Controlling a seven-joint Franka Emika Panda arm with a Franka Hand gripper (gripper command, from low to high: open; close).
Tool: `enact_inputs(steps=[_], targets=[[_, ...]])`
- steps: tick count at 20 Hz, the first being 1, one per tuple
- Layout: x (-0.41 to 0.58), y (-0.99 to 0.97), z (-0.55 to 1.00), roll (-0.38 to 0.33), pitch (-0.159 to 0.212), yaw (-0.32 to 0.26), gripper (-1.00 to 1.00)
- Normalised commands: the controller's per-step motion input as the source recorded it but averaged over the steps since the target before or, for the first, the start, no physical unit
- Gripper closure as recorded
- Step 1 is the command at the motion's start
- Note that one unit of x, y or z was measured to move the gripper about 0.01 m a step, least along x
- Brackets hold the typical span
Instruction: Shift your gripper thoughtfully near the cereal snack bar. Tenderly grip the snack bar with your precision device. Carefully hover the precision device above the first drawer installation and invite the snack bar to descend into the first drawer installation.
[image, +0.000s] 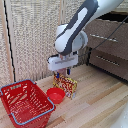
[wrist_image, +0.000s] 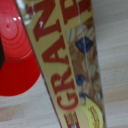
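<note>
The cereal snack bar (image: 67, 85), a yellow and red printed packet, stands on edge just beside the red bowl. My gripper (image: 62, 74) is directly above it, fingers down over its top edge, and is open. In the wrist view the snack bar (wrist_image: 70, 70) fills the frame very close to the camera, and my fingers are hardly seen. The first drawer (image: 106, 33) of the brown wood cabinet is at the exterior view's right, well apart from the gripper. Its front with the silver bar handle looks partly open.
A red bowl (image: 56, 95) sits on the wooden table touching or nearly touching the bar; it also shows in the wrist view (wrist_image: 17, 60). A red wire basket (image: 25, 102) stands at the front left. The lower drawer (image: 107, 60) is under the first one.
</note>
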Motion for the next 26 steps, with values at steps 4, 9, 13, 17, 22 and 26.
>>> enact_inputs(steps=[4,9,13,17,22,26], targets=[[0.000,0.19,-0.30,-0.110,0.109,0.031,1.00],[0.059,0.20,-0.14,-0.068,0.108,0.028,1.00],[0.121,0.10,-0.10,-0.041,0.023,0.061,1.00],[0.031,0.12,-0.10,-0.036,0.000,0.023,1.00],[0.095,0.03,0.05,-0.019,0.004,0.006,1.00],[0.124,-0.01,0.64,-0.001,0.117,0.001,1.00]])
